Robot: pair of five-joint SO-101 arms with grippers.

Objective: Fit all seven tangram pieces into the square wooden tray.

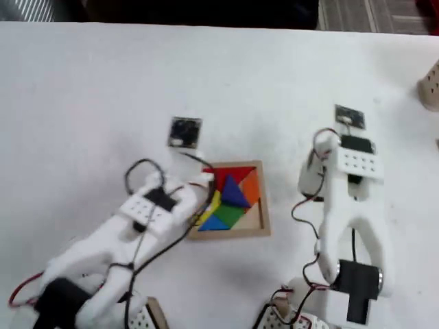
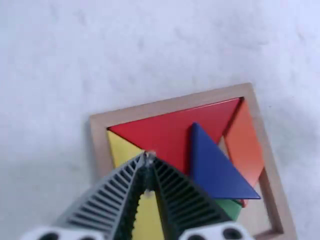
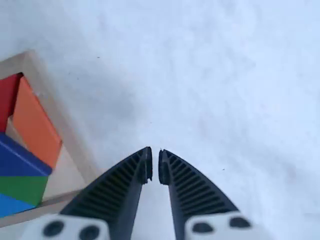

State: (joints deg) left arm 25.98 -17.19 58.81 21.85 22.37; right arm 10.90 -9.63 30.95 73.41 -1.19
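The square wooden tray (image 1: 264,205) sits mid-table and holds coloured pieces. In the left wrist view a large red triangle (image 2: 165,132) lies along the tray rim (image 2: 170,105), beside a yellow piece (image 2: 122,150), an orange piece (image 2: 245,145) and a green one (image 2: 230,207). A blue triangle (image 2: 212,167) seems to rest on top, overlapping red and orange. My left gripper (image 2: 147,157) is shut and empty, its tips over the red-yellow seam. My right gripper (image 3: 154,164) is shut with nothing in it, above bare table beside the tray wall (image 3: 60,125).
The two small black squares (image 1: 185,132) (image 1: 349,116) are camera boards mounted on the arms. A beige object (image 1: 431,86) stands at the far right edge. The right arm (image 1: 343,178) stands right of the tray, with cables near both bases.
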